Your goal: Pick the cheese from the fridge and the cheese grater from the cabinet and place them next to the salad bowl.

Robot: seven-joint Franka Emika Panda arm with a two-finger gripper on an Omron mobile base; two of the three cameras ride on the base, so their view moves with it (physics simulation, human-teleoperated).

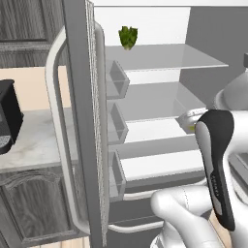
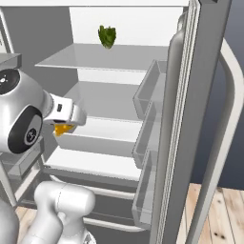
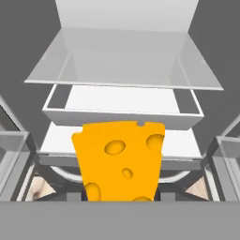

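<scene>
My gripper (image 2: 66, 123) is shut on the cheese (image 3: 119, 159), an orange-yellow wedge with holes that hangs in front of the open fridge (image 1: 160, 104). In the right base view the cheese (image 2: 62, 129) peeks out under the hand, level with the middle white shelves. The hand view looks into the fridge's lower shelves and drawers past the wedge, which hides my fingertips. The cabinet (image 1: 24, 29) is the dark wood-grain cupboard at the upper left. The cheese grater and the salad bowl are out of view.
The fridge door (image 1: 80, 121) with its curved silver handle (image 1: 54, 121) stands wide open on the left. A second door (image 2: 190, 119) with clear bins is open on the right. A green leafy vegetable (image 1: 128, 37) sits on the top shelf. A dark coffee machine stands on the counter (image 1: 34, 143).
</scene>
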